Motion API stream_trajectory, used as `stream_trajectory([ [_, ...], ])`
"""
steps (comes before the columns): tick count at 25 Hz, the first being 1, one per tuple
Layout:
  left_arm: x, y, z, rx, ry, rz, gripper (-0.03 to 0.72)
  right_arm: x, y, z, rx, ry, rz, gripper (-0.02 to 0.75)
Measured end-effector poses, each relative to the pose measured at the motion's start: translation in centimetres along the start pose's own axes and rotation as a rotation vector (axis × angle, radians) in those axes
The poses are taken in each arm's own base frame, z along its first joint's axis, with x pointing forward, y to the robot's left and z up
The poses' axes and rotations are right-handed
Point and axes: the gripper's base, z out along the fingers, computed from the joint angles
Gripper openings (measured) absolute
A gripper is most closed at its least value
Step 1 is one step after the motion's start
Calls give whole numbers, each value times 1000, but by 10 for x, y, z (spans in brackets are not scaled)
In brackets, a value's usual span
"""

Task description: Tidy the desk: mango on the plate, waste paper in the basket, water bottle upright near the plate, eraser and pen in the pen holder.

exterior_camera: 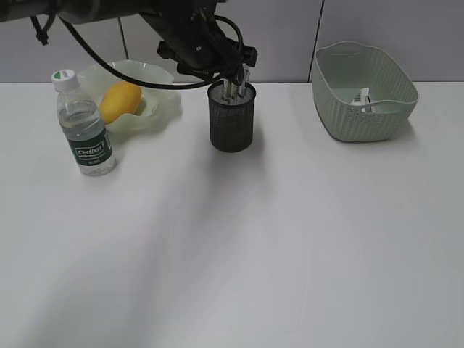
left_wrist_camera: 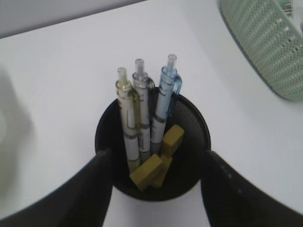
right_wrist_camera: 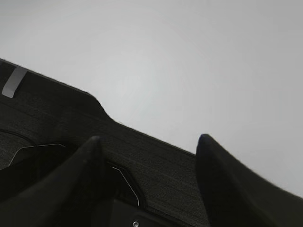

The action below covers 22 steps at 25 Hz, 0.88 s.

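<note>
The pen holder (exterior_camera: 232, 116) is a black wire-mesh cylinder standing upright on the desk (exterior_camera: 239, 246), between the plate and the basket. In the left wrist view, three pens (left_wrist_camera: 142, 123) stand in it, leaning against the back wall: slim tubes with clear plastic tops, one yellowish, one grey-clear, one pale blue with a clip. At the bottom lie some small olive-yellow eraser blocks (left_wrist_camera: 151, 171), rectangular and matte, touching one another and the pens.

The left gripper (left_wrist_camera: 156, 189) hangs just over the holder's mouth, its two dark smooth fingers (left_wrist_camera: 75, 198) spread wide on either side of the rim and gripping nothing. In the exterior view its black arm and looped cables reach in from the upper left.

To the left, the plate (exterior_camera: 163, 109) is pale green and glassy with a wavy ruffled rim. The mango (exterior_camera: 119, 101), smooth and yellow-orange, lies in it. Just in front of the plate, the water bottle (exterior_camera: 85, 127) stands upright: clear ribbed plastic, a dark green label with white lettering, and a white-and-green cap.

At the far right, well apart from the holder, the basket (exterior_camera: 348, 119) is a sage-green oval tub with a woven-look wall and handle cut-outs. The waste paper (exterior_camera: 362, 98), white and crumpled, lies inside it.

The right gripper (right_wrist_camera: 149, 156) shows only in its own wrist view, its dark fingers parted and empty above a black textured surface beside the white desk.
</note>
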Motion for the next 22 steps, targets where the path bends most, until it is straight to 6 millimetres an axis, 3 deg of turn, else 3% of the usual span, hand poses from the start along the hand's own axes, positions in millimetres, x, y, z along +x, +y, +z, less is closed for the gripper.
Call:
stream_trajectory([
  [11, 2, 15, -92, -206, 276, 102, 431, 0, 0, 0, 0, -1, 0, 484],
  [19, -7, 9, -162, -149, 193, 135, 401, 0, 0, 0, 0, -1, 0, 481],
  [22, -1, 8, -191, -124, 164, 143, 400, 0, 0, 0, 0, 0, 0, 480],
])
